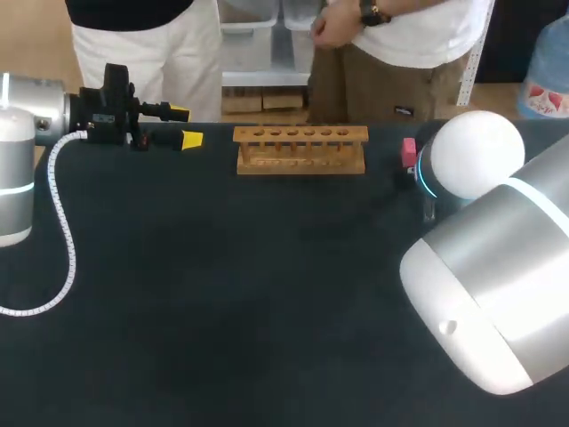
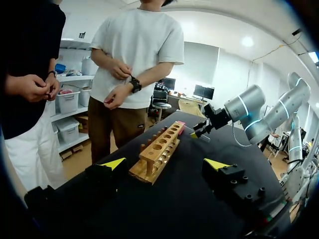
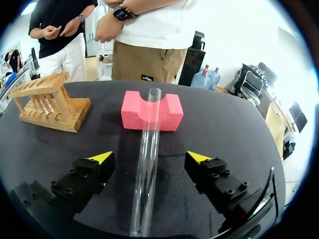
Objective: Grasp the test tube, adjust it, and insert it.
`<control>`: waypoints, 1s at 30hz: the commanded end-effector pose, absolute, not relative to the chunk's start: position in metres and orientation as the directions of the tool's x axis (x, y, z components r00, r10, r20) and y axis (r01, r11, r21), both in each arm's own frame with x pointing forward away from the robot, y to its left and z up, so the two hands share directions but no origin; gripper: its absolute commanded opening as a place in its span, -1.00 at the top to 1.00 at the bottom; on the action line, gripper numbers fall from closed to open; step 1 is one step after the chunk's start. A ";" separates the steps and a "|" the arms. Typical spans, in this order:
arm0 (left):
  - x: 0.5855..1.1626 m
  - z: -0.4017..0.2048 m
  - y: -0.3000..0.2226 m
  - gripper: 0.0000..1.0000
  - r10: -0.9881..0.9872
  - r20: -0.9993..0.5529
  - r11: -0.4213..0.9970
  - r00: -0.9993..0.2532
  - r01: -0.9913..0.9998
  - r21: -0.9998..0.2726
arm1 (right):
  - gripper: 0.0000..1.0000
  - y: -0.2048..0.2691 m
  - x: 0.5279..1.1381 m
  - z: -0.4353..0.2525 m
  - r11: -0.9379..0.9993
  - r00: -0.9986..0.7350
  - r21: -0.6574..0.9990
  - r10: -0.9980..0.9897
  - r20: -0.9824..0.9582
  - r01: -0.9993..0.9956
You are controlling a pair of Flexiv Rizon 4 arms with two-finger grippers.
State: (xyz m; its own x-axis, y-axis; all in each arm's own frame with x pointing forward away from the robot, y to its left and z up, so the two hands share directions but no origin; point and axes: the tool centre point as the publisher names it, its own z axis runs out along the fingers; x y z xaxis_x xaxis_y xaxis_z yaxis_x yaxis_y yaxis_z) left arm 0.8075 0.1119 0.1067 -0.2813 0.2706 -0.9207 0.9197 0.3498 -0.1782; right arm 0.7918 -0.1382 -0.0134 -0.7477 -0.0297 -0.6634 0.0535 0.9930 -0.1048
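Lengthwise ahead, test tube (image 3: 148, 159) onto pink block (image 3: 152, 112)

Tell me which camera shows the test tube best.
Right wrist view: the test tube lies full length at the open right gripper, one end on the pink block. In the head view the right arm mostly hides it; the left wrist view is too distant to tell.

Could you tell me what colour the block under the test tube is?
Pink block; clearest in the right wrist view.
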 end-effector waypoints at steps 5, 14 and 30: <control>0.806 0.106 0.112 -1.00 0.268 -0.923 0.352 -0.278 0.920 -0.175 | 0.01 -0.138 0.795 -0.014 0.996 -0.751 -0.086 -0.027 -0.660 0.040; 0.806 0.106 0.112 -1.00 0.268 -0.923 0.352 -0.278 0.920 -0.175 | 0.22 -0.138 0.794 -0.015 0.996 -0.752 -0.081 -0.028 -0.658 0.034; 0.806 0.106 0.112 -1.00 0.268 -0.923 0.352 -0.278 0.920 -0.175 | 0.64 -0.141 0.792 -0.014 0.996 -0.758 -0.084 -0.028 -0.652 0.035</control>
